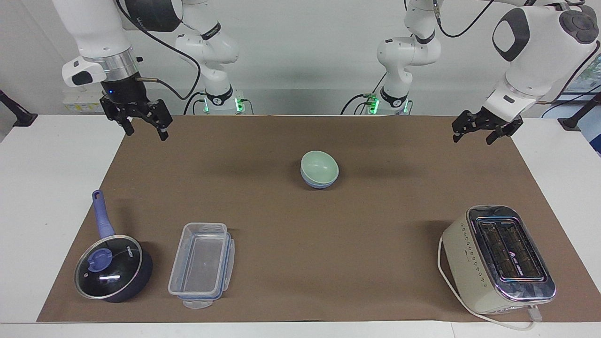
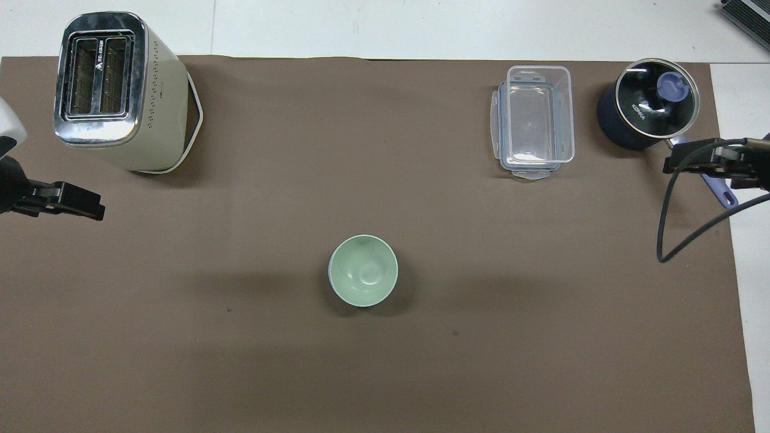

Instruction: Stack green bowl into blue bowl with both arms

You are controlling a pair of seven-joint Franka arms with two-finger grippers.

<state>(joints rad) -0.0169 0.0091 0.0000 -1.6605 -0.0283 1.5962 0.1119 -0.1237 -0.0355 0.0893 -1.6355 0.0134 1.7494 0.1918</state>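
Note:
The green bowl sits nested inside the blue bowl at the middle of the brown mat. In the overhead view the green bowl covers nearly all of the blue one. My right gripper is open and empty, raised over the mat's corner at the right arm's end, well apart from the bowls. In the overhead view it hangs over the saucepan's handle. My left gripper is open and empty, waiting raised over the mat's edge at the left arm's end.
A cream toaster stands farthest from the robots at the left arm's end. A clear plastic container and a dark lidded saucepan with a blue handle lie far from the robots at the right arm's end.

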